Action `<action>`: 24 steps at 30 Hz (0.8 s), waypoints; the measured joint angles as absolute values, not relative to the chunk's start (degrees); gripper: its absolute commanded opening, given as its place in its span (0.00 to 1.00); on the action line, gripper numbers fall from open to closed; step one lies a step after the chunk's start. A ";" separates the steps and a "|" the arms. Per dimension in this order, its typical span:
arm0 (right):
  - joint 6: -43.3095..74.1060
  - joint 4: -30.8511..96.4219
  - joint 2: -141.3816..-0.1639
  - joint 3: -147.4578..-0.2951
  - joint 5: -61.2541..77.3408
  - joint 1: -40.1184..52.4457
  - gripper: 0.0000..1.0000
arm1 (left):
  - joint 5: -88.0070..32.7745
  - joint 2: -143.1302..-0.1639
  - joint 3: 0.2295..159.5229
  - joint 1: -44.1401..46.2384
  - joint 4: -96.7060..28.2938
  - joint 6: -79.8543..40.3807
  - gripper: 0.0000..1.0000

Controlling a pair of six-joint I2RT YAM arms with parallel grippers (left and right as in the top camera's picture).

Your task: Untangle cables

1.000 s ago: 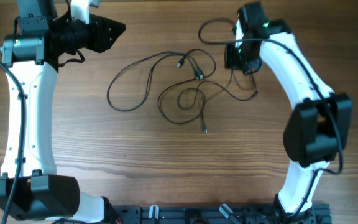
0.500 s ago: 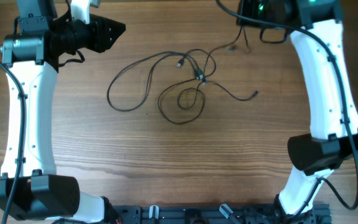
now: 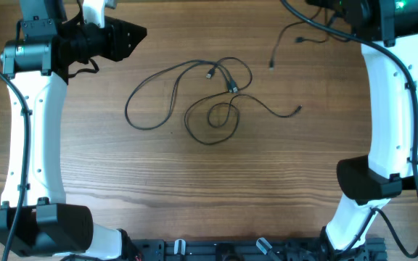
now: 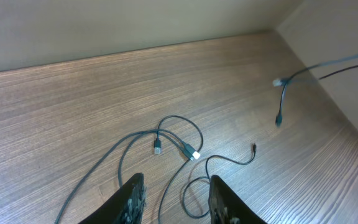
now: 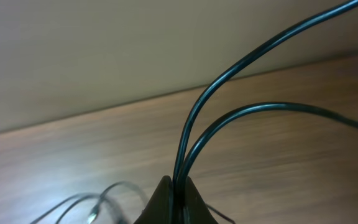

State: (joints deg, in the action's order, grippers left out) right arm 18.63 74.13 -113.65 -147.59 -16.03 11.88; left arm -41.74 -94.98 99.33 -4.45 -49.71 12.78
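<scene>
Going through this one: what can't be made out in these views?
1. Right gripper: in the overhead view, cut off by the top edge.
2. Lifted cable: in the right wrist view, both strands run off the frame; no plugs seen there.
3. Tangle: in the overhead view, too small to tell which strand lies on top; in the left wrist view, the bottom edge cuts it off.

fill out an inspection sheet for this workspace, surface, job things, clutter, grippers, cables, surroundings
surface: wooden table, no marks seen
job's things: tangled cables lie looped mid-table; a separate cable hangs off the surface at the far right
clutter: nothing seen
grippers: left gripper open, holding nothing; right gripper shut on the separate cable, two strands rising from its tips
cables: arm wiring runs along the left arm
surroundings: plain pale wall behind the far table edge
</scene>
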 measured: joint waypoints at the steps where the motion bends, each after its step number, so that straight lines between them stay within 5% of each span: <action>1: 18.65 73.73 -113.65 -147.59 -16.97 11.33 0.05 | -41.74 -94.98 99.33 -4.45 -49.69 12.78 0.38; 24: 19.29 66.50 -116.57 -148.22 -16.51 -20.03 0.05 | -41.74 -94.98 99.33 -4.45 -49.08 13.41 0.39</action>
